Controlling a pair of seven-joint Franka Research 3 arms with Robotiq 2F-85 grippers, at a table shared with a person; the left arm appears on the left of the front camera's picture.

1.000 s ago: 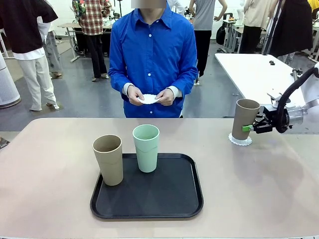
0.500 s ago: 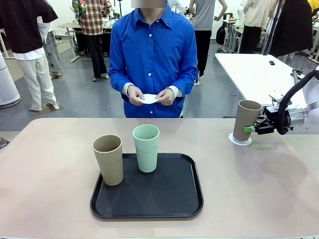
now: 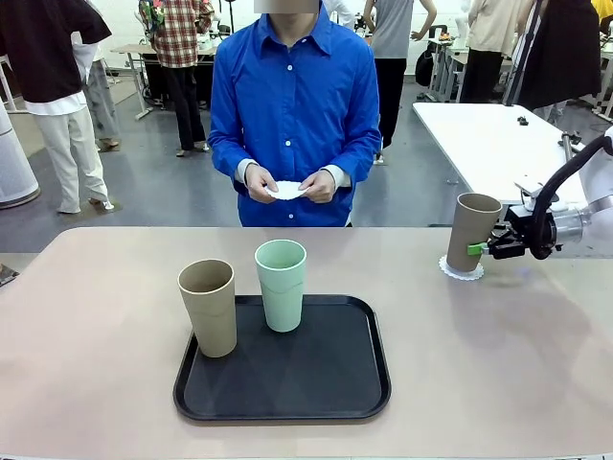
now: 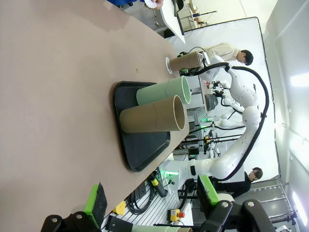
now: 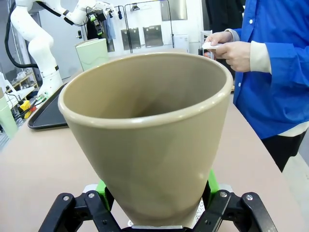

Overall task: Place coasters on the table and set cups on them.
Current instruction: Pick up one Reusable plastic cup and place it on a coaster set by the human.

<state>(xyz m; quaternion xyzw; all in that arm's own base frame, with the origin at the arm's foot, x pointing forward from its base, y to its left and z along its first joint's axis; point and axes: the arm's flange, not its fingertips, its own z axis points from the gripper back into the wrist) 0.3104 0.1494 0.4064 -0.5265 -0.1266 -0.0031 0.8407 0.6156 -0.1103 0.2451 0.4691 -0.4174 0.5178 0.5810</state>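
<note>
Right gripper (image 3: 476, 249) clenched on tan cup (image 3: 473, 228). Cup is upright over coaster (image 3: 462, 269) at far right of tabletop (image 3: 96, 316); cannot tell if base touches. Risks: letting go before it seats tips it, and a pad dragging on pull-back topples the cup or slides the light coaster. Left gripper (image 4: 152, 198) released, empty. Second tan cup (image 3: 208, 307) and mint cup (image 3: 281, 285) stand on tray (image 3: 287, 404). Person's hands (image 3: 321, 185) hold another coaster (image 3: 285, 190).
</note>
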